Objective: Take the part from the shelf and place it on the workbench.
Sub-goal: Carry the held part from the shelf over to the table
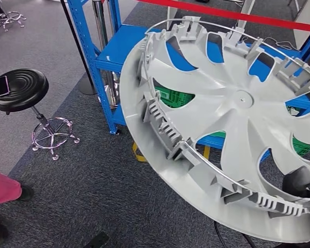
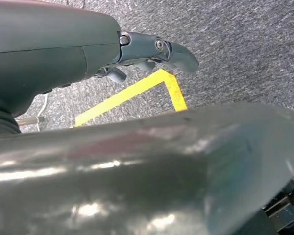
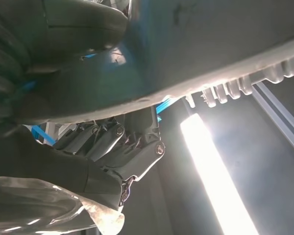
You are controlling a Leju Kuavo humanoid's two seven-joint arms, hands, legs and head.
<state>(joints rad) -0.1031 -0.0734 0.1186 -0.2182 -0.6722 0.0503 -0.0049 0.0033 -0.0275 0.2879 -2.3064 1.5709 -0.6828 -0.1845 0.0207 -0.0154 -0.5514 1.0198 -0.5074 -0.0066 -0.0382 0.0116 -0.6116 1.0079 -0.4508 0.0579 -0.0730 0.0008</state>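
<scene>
A large grey wheel cover (image 1: 231, 119), its ribbed inner side up, hangs tilted in front of the blue shelf (image 1: 118, 46). My right hand (image 1: 301, 182) grips its near rim at the lower right. In the right wrist view the thumb lies over the wheel cover's rim (image 3: 212, 39) and the dark fingers (image 3: 112, 152) are curled beneath it. In the left wrist view my left hand (image 2: 153, 51) has its fingers stretched out with nothing between them, beside the glossy face of the cover (image 2: 138, 166).
A black stool (image 1: 20, 90) with a phone (image 1: 0, 86) on it stands on the carpet at the left. A person's pink-clad leg (image 1: 1, 188) is at the left edge. A red barrier tape (image 1: 231, 15) runs behind the shelf. Green crates (image 1: 173, 98) sit on a lower level. Yellow floor tape (image 2: 138, 90) marks the carpet.
</scene>
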